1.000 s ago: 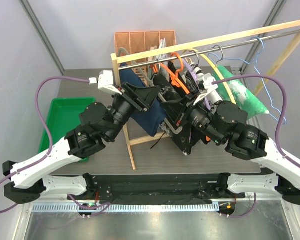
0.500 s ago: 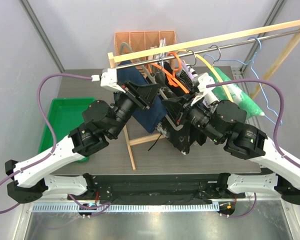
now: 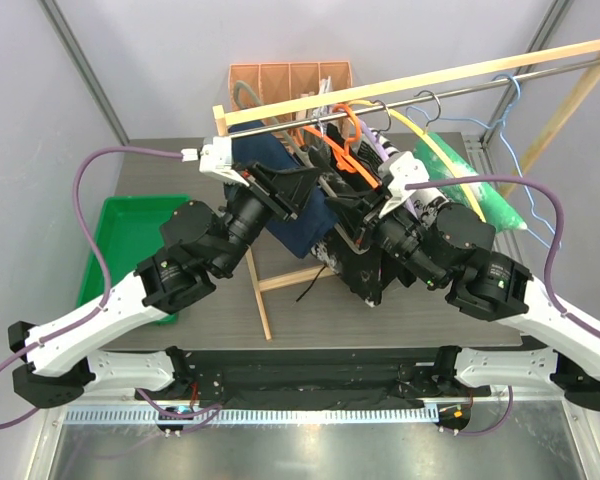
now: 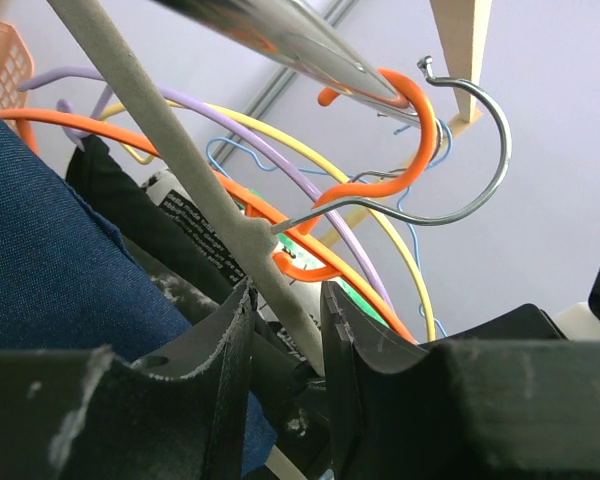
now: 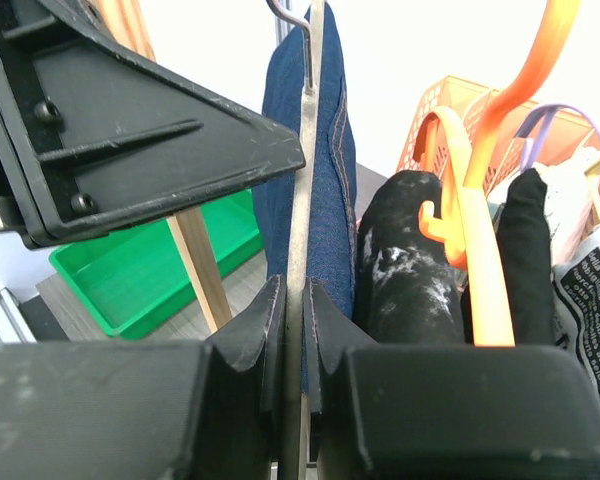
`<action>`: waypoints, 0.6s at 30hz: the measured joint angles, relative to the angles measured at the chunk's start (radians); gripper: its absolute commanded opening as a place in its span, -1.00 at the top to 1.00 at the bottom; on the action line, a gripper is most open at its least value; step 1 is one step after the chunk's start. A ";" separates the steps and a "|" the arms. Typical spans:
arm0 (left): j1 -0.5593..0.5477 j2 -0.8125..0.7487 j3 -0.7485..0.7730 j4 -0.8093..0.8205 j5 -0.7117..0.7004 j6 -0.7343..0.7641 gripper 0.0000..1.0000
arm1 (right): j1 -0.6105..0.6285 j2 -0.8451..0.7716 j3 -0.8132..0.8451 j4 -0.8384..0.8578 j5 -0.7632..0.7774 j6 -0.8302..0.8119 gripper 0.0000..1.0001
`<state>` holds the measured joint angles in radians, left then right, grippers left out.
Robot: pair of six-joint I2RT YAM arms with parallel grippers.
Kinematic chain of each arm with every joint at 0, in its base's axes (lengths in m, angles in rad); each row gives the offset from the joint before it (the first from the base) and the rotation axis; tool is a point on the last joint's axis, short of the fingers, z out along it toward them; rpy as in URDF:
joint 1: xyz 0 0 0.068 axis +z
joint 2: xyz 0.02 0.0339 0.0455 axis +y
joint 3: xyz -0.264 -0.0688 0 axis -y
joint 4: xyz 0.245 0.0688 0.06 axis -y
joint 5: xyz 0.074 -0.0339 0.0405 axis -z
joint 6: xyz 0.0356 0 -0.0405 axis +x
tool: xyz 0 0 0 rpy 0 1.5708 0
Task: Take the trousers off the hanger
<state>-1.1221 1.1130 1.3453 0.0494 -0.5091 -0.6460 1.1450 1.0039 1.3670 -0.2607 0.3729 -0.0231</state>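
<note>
The left end effector [image 4: 280, 335] and right end effector [image 5: 293, 330] each pinch the hanger [image 5: 305, 150]. The navy trousers [image 5: 335, 170] hang at 12 o'clock from the right one, running straight down.

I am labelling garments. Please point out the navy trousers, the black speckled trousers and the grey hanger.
navy trousers [image 5: 338, 190]: right wrist view, cloth just right of the hanger.
black speckled trousers [image 5: 405, 260]: right wrist view, middle of the hanging fold.
grey hanger [image 4: 180, 150]: left wrist view, its sloping arm.

The grey table [image 3: 155, 180] carries 1 green tray [image 3: 120, 235] and a wooden rack [image 3: 262, 305].
</note>
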 measured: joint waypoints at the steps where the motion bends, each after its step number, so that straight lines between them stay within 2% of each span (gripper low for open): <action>1: 0.000 -0.001 0.000 0.000 0.008 -0.001 0.35 | 0.000 -0.008 -0.010 0.007 -0.002 -0.006 0.98; 10: 0.000 -0.033 -0.030 -0.001 0.082 -0.047 0.20 | 0.000 -0.047 -0.022 -0.024 -0.042 0.021 0.98; 18: -0.003 -0.069 -0.042 -0.066 0.204 -0.098 -0.24 | 0.000 -0.085 -0.016 -0.131 -0.086 0.162 0.98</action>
<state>-1.1255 1.0443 1.3029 -0.0162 -0.3050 -0.7441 1.1454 0.9184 1.3514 -0.3916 0.2871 0.1390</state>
